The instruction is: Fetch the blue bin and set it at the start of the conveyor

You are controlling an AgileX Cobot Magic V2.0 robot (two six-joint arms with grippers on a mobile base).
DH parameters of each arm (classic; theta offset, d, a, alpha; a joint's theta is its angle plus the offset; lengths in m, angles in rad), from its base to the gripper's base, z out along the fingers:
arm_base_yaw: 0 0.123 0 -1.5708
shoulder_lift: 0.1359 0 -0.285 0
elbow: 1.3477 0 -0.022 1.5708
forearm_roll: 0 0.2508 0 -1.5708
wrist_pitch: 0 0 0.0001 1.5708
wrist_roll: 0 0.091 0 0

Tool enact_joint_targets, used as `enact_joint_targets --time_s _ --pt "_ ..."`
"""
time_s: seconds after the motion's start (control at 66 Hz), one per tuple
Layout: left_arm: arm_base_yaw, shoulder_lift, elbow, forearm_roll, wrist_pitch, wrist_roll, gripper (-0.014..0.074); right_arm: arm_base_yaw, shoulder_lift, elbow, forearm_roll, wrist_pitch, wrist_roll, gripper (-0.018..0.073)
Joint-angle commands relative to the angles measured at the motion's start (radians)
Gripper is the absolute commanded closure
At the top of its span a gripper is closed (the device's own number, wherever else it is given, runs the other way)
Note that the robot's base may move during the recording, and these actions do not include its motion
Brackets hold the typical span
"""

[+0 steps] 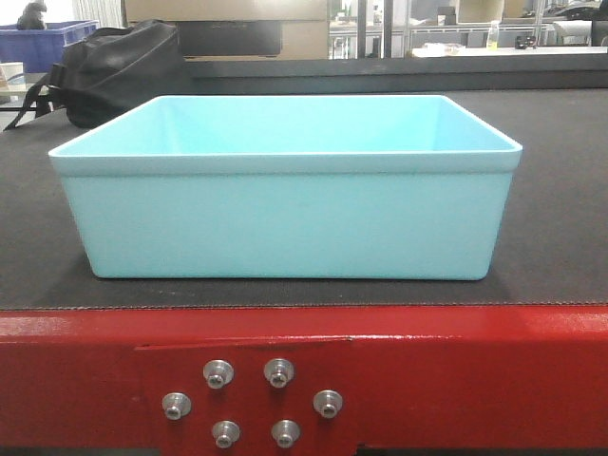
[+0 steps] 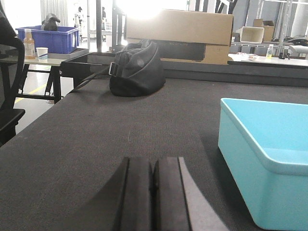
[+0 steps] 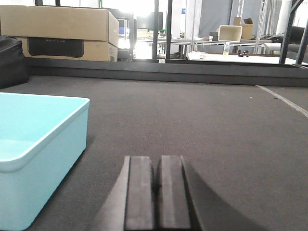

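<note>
Pale cyan tub (image 1: 285,218) already down on belt (image 1: 560,237) — back left gripper (image 2: 154,192) and right gripper (image 3: 156,192), fingers pressed together, straight away without nudging walls.

Dark belt (image 1: 560,237), blue bin (image 1: 285,223) upright on it, black bag (image 1: 114,71) (perhaps a backpack) behind

We see the blue bin (image 1: 285,223) as smooth plastic with a soft, satin sheen. Beneath it the conveyor start (image 1: 560,256) is a dark, matt belt with a rough woven texture, edged by a glossy red painted metal plate (image 1: 475,370) carrying shiny silver bolts (image 1: 277,371). The black bag (image 2: 137,70) looks like smooth leather or imitation leather with a slight sheen; the boxes (image 3: 57,24) are plain cardboard.
</note>
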Motion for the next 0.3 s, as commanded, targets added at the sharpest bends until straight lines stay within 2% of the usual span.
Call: enact_joint_targets --time_s 0.0,0.288 --pt "0.006 -0.005 -0.002 0.011 -0.022 0.002 0.0707 -0.007 -0.007 0.000 0.000 -0.013 -0.007 0.0725" --pt "0.006 -0.005 -0.002 0.011 -0.022 0.002 0.0707 -0.007 -0.007 0.000 0.000 -0.013 -0.007 0.0725"
